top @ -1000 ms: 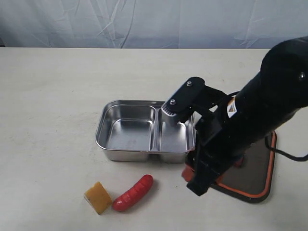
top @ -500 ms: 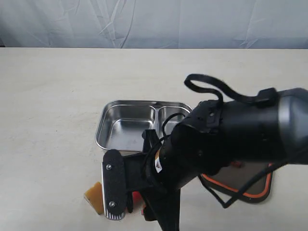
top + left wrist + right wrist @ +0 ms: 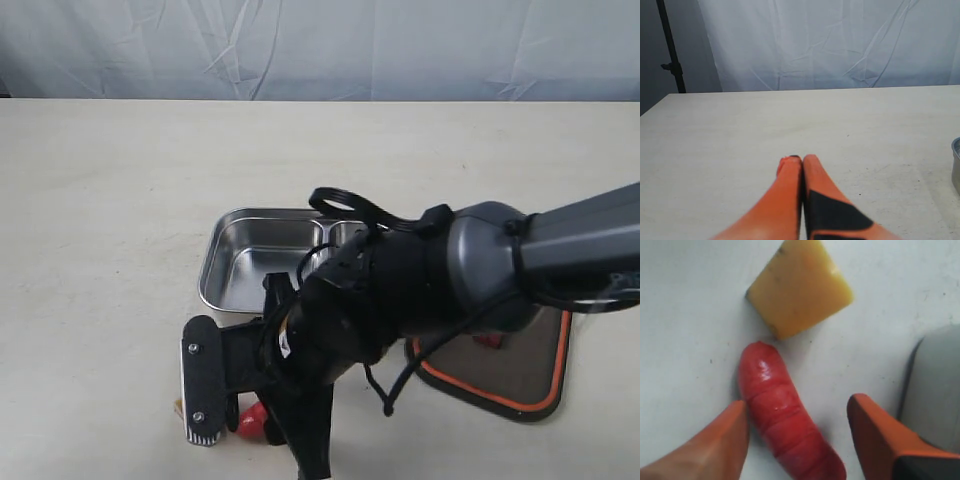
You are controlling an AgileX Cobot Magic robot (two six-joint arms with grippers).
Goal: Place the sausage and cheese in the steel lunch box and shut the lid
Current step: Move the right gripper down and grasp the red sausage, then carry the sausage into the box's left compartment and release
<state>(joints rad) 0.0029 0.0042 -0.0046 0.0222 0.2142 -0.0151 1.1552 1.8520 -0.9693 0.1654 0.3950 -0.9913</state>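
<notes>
– Sausage (image 3: 790, 425): where is it from the right claw (image 3: 796, 405)?
– Right under it. The claw's two fingers are wide apart and hold nothing. The sausage lies on the counter (image 3: 100, 200) between them. It is very close to one finger (image 3: 725, 440) and a bit away from the other.
– Which way does it point?
– Its long side runs along the gap, a little slanted. So I think the fingers would squeeze its thin sides, which is good. A small slide sideways might put it more in the middle.
– What is next to it?
– The cheese (image 3: 799, 287) sits just past the sausage's far tip, almost touching it.
– And farther out?
– The steel lunch box (image 3: 240, 262) is open, farther back on the counter. Sausage and cheese lie between it and the counter's near edge. The lid (image 3: 535, 365) lies flat just beside the box, on the right.
– How is the arm?
– The right arm reaches across the middle, bent low, with its claw pointing down at the counter. It hides part of the box.
– And the left claw (image 3: 801, 160)?
– Its fingers are pressed together, with nothing in them. It is over bare counter, so the right arm is much nearer.
</notes>
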